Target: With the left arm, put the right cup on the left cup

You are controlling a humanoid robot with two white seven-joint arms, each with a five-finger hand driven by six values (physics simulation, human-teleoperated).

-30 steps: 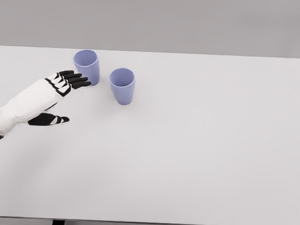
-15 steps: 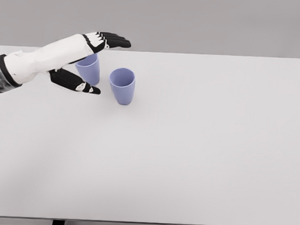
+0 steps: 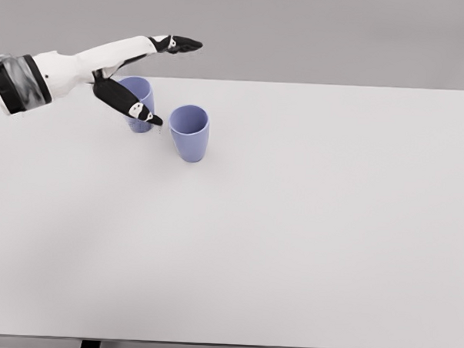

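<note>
Two lavender cups upright, mouths open, at far left: right cup (image 3: 189,132) just beside left cup (image 3: 136,102), apart.

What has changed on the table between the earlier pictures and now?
The left hand rose from the table's left side and moved back, over the left purple plastic cup, its fingers spread and holding nothing. Both that cup and the right purple plastic cup stayed upright in place on the white table.
</note>
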